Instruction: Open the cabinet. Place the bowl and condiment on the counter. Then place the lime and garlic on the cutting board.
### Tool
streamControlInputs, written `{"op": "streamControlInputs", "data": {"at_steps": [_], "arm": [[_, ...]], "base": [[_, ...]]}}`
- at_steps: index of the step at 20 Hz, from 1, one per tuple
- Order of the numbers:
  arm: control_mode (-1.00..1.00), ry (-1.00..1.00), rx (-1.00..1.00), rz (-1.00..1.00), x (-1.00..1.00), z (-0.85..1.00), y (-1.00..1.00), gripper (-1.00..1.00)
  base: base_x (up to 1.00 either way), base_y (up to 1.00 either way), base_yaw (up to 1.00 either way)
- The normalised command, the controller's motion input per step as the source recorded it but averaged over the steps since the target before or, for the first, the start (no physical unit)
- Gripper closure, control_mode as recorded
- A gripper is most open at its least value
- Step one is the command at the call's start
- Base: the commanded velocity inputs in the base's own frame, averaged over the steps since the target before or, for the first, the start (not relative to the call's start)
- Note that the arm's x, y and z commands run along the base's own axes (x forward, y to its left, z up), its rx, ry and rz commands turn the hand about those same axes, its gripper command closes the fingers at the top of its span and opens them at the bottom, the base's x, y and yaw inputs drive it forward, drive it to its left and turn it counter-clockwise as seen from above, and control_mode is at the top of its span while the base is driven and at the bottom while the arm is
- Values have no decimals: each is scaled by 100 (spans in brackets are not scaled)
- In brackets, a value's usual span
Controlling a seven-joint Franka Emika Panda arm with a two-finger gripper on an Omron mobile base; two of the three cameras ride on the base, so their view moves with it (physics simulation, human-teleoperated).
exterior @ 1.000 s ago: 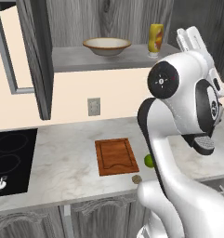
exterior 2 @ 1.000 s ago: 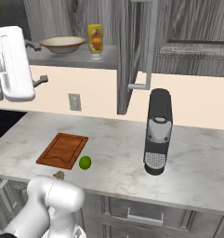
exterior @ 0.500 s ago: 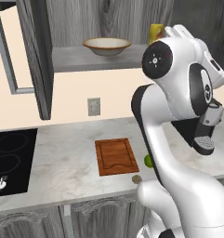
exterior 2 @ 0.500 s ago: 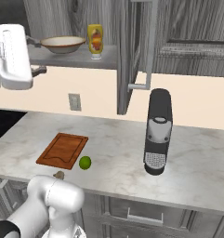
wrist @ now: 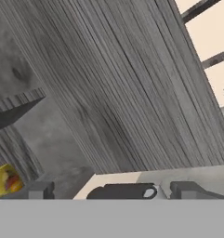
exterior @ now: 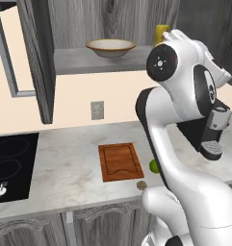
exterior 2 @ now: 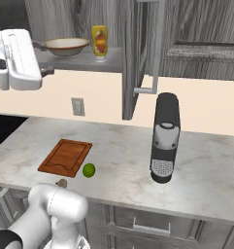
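Now the cabinet (exterior 2: 138, 48) stands open, with the bowl (exterior: 110, 47) and condiment (exterior 2: 100, 42) on its shelf. Bring the spread, empty pincer (wrist: 111, 190) level to the bowl's near rim, clear of the door.

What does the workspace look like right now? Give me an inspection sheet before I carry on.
Surface: light marbled stone counter, black cooktop at its left end.
Job's things: dark grey wall cabinet open; cream bowl with brown rim and yellow condiment bottle on its shelf; green lime and brownish garlic on the counter beside the reddish-brown cutting board, which is bare.
Clutter: black coffee machine.
Grippers: gripper open, holding nothing, up by the cabinet.
Cables: nothing seen.
Surroundings: wall outlet, lower grey cabinets.
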Motion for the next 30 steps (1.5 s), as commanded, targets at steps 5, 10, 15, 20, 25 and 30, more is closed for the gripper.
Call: {"op": "streamControlInputs", "data": {"at_steps": [5,10,15,20,25,30], "arm": [[-100,3,-4,5,32,-4,3,-100],[-100,2,-3,2,33,0,10,-100],[-100,1,-6,0,31,0,23,-100],[-100,6,-2,0,37,0,3,-100],[-100,14,0,0,31,0,0,-100],[-100,10,-2,0,29,0,0,-100]], "base": [[0,0,0],[0,0,0],[0,0,0],[0,0,0],[0,0,0],[0,0,0]]}}
